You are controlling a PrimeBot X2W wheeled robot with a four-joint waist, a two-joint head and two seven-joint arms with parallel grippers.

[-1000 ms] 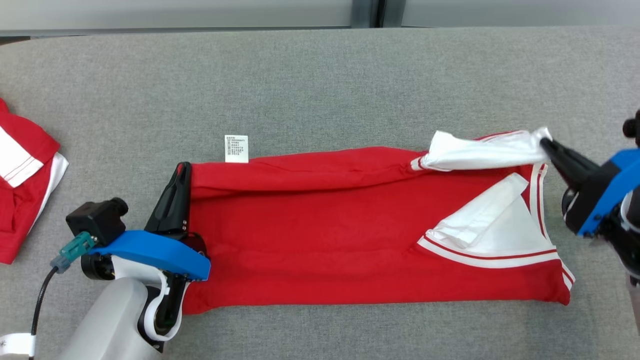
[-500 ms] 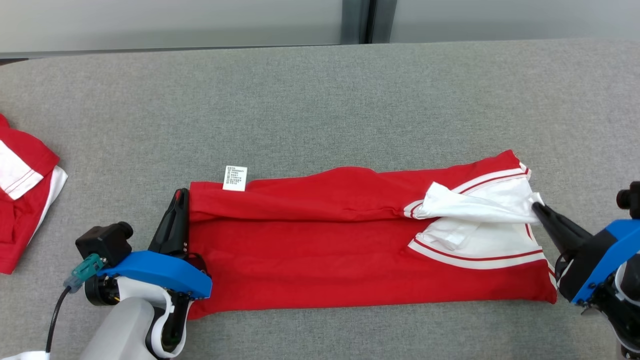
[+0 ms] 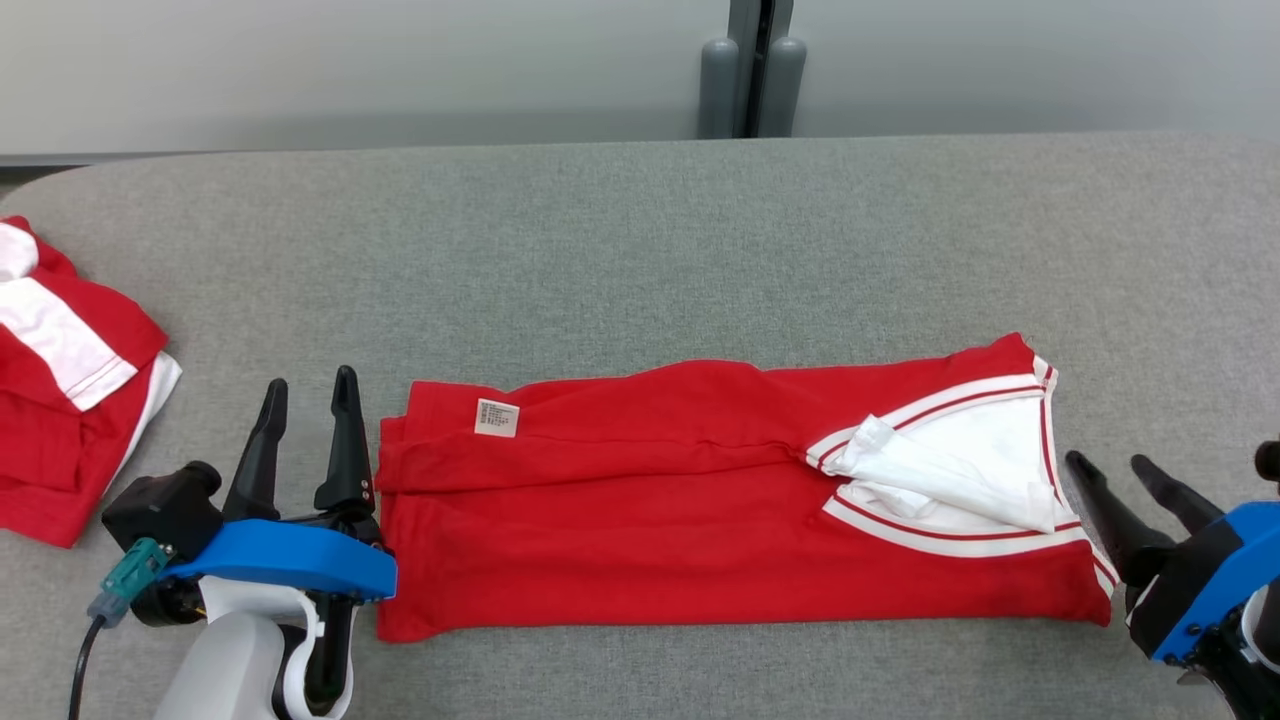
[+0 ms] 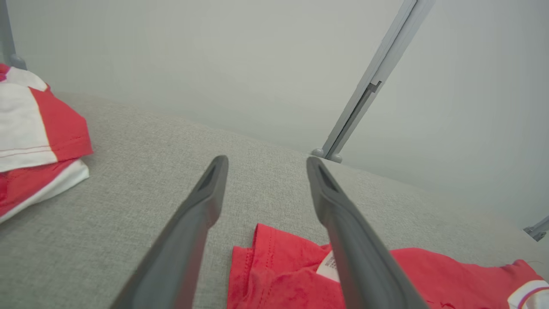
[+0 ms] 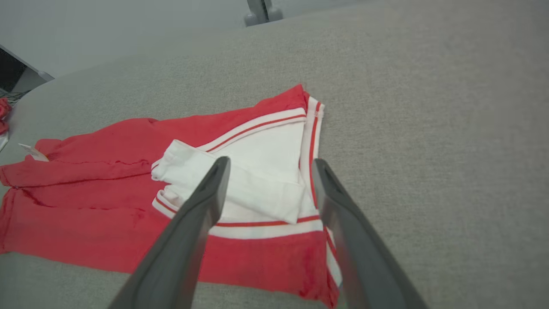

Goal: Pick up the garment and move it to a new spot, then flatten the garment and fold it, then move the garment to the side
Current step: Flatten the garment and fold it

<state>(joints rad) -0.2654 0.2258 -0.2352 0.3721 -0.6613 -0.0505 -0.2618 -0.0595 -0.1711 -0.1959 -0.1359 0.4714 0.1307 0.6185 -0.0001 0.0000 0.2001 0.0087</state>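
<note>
My gripper (image 5: 271,162) points down at the cloth, its two dark fingers spread wide. Beyond the tips the red garment (image 5: 85,214) lies folded into a long strip on the grey table (image 5: 429,128). A loose white sleeve (image 5: 240,189) lies across its white, red-striped end.

The grey fabric-covered table (image 3: 620,230) carries two items. A red garment (image 3: 640,540) with white, red-striped trim lies flat on it, folded lengthwise into a long band. A pile of red-and-white clothing (image 3: 60,450) lies at the table's left end, well apart.
</note>
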